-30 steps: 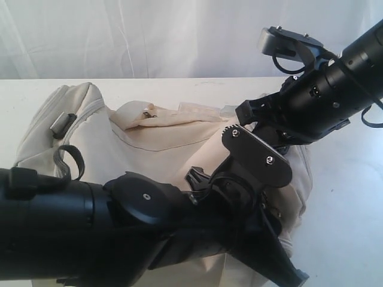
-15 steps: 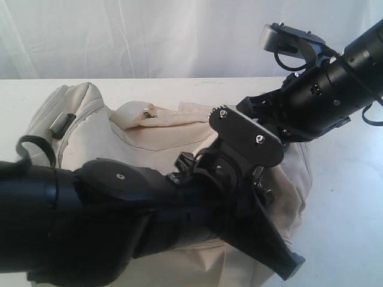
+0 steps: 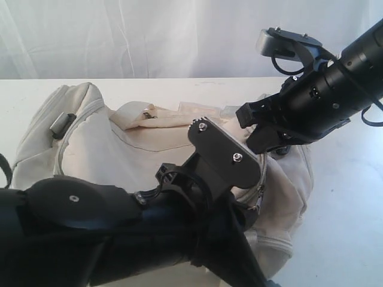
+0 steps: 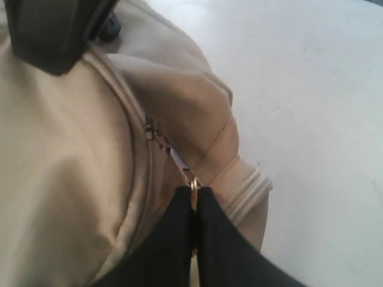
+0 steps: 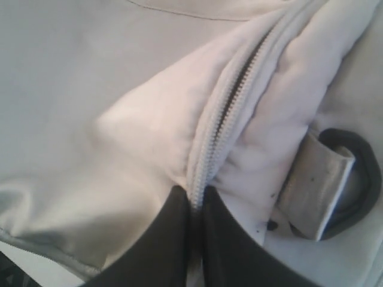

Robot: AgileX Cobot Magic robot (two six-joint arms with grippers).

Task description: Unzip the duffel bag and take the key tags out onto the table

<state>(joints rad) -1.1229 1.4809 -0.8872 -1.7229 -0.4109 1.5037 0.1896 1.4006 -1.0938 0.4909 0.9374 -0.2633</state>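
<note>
Left wrist view: the left gripper (image 4: 192,198) is now shut on the ring end of the zip pull (image 4: 178,160). 1 s ago its jaws stood apart, so the pinch is fresh. In the exterior view that arm's wrist has since slid across the duffel bag (image 3: 119,149) toward the left of frame, which I read as the start of the unzip pull (how far the slider has run I can't tell). Farther on, the right gripper (image 5: 194,206) is closed on the zip seam (image 5: 230,95) beside a black D-ring (image 5: 362,173), prob. bracing the fabric; it has barely moved. The bag lies slumped on the white table (image 3: 341,197), its cream cloth creased and its mouth not gaping. Key tags: none in view, presumably inside.
</note>
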